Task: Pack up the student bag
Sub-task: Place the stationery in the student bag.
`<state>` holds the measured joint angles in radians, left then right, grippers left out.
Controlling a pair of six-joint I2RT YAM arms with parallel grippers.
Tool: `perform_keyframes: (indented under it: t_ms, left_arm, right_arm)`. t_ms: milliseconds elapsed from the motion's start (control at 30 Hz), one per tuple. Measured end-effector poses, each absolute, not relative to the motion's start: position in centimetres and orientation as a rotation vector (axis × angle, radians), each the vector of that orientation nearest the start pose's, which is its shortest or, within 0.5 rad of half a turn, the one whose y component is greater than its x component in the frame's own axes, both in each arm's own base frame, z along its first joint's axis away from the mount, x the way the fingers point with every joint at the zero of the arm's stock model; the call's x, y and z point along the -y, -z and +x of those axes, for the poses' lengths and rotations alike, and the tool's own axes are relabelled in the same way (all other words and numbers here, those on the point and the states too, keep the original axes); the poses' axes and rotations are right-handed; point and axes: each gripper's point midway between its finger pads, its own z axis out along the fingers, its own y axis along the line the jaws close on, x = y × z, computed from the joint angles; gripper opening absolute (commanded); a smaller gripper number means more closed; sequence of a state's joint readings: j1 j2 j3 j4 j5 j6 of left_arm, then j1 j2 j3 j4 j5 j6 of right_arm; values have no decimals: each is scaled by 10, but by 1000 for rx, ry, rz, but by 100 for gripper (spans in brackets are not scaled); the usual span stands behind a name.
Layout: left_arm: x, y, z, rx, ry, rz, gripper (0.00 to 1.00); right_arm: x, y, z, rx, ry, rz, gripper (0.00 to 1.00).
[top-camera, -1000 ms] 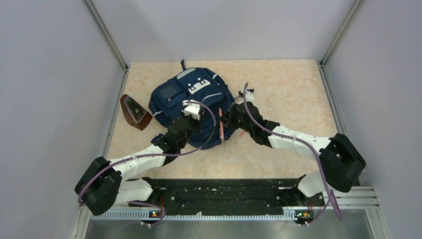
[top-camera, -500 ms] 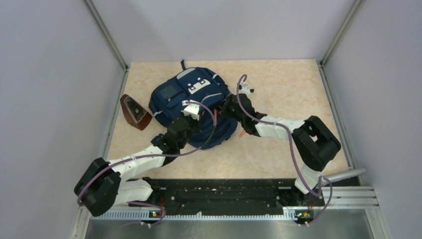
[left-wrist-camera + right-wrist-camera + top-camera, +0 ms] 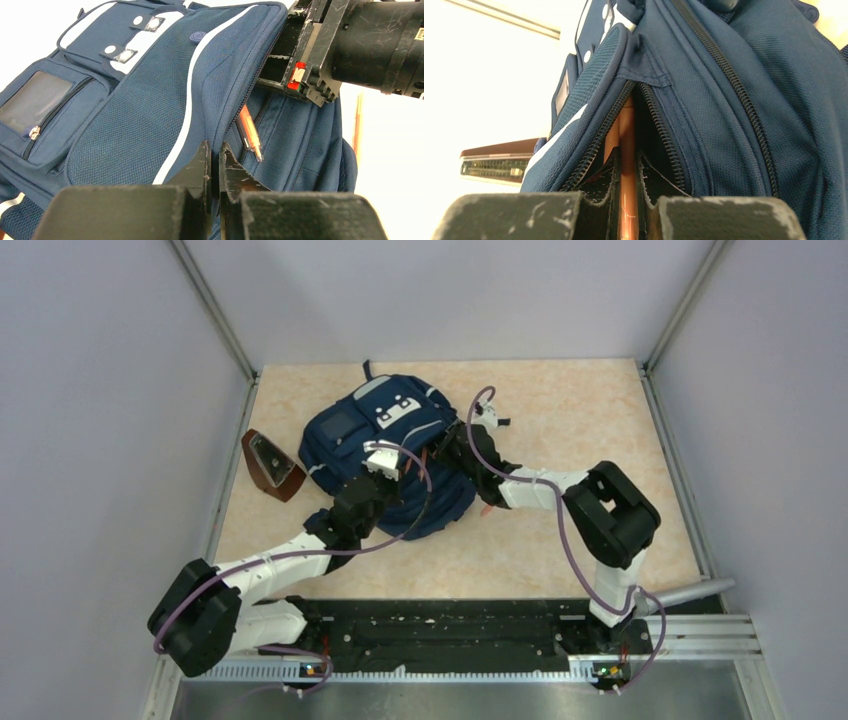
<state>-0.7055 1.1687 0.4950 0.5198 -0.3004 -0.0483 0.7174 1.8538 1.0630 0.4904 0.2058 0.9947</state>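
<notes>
On a pale marbled tabletop [image 3: 580, 420], upper centre, a large navy blue fabric backpack [image 3: 330, 445] is laid. Left fingers [image 3: 197, 170] are pressed together at its pocket edge. A slim orange pen [image 3: 626, 125] is pinched by right fingers [image 3: 600, 186] inside the open zip.

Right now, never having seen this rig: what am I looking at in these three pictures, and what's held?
Two robot arms are bolted at the near edge of a table, each ending in a two-finger pincer. The wide picture looks down from above and behind them. The other two pictures come from a camera on each wrist. On the table lie a navy bag, a brown case beside it, and an orange stick, perhaps a pencil. The right pincer is shut on an orange pen and pokes it into the bag's open zip. The left pincer is shut beside that opening. Whether it pinches fabric is unclear.
</notes>
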Motion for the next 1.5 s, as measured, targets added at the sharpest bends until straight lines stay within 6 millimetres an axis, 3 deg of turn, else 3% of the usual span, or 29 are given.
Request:
perform_keyframes:
  t_ms: [367,900,1100,1500]
  left_arm:
    - [206,-172,321,-1694,295,336,0]
    - [199,-175,322,-1688,271,308,0]
    - [199,-174,322,-1688,270,308,0]
    - [199,-174,322,-1689,271,308,0]
  right_arm:
    - [-359,-140,430,-1842,-988,522,0]
    - [-378,-143,444,-1782,-988,518,0]
    - [-379,-144,444,-1776,-990,508,25]
    - [-383,-150,436,-1749,-958,416,41]
